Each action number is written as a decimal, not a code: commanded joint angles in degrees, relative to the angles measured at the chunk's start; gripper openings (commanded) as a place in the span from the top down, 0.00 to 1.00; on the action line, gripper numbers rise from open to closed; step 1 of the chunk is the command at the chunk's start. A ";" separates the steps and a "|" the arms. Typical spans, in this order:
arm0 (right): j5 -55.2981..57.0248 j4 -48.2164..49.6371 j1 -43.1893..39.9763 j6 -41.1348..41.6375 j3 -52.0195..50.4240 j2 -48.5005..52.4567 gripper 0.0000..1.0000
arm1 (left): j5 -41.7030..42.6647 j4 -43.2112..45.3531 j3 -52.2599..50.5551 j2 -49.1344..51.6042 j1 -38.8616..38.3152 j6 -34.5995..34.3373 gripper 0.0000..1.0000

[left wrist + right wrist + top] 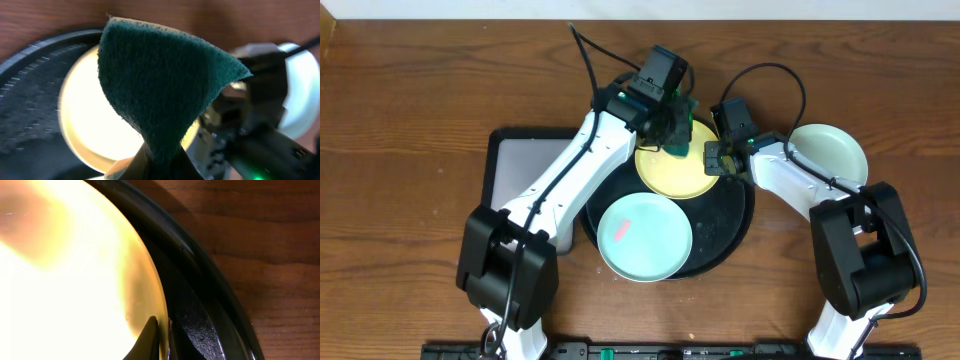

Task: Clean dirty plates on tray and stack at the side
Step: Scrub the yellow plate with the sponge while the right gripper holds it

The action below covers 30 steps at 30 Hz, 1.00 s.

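Note:
A pale yellow plate (670, 175) lies at the back of the round black tray (730, 225). My left gripper (672, 128) hangs over its far edge, shut on a dark green scouring pad (160, 85) that fans out above the plate (90, 125). My right gripper (718, 158) is shut on the yellow plate's right rim (162, 325), one finger inside, one outside. A mint-teal plate (645, 237) with a pink smear (622, 230) lies at the tray's front left. A second mint-teal plate (830, 152) sits on the table to the right of the tray.
A smaller rectangular black-rimmed tray (510, 170) lies left of the round one, partly under my left arm. Brown wooden table (410, 90) surrounds everything. In the right wrist view the tray's raised rim (200, 325) runs just beside the held plate edge.

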 commanded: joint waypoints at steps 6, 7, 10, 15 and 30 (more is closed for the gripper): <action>-0.68 -0.11 0.66 -0.02 -0.83 0.63 0.94 | -13.46 -3.32 0.02 7.82 0.79 -2.64 0.93; -0.68 -0.11 0.66 -0.02 -0.83 0.63 0.93 | -13.44 -3.32 0.02 8.46 1.01 -2.67 0.93; -0.68 -0.11 0.66 -0.02 -0.83 0.63 0.93 | -13.44 -3.23 0.02 10.58 1.68 -3.04 0.93; -0.68 -0.09 0.66 -0.02 -0.83 0.63 0.93 | -9.77 -3.30 0.02 14.34 1.68 -3.85 0.93; -0.68 -0.09 0.66 -0.02 -0.83 0.63 0.92 | 17.68 -3.13 -0.07 19.69 1.49 -3.87 0.93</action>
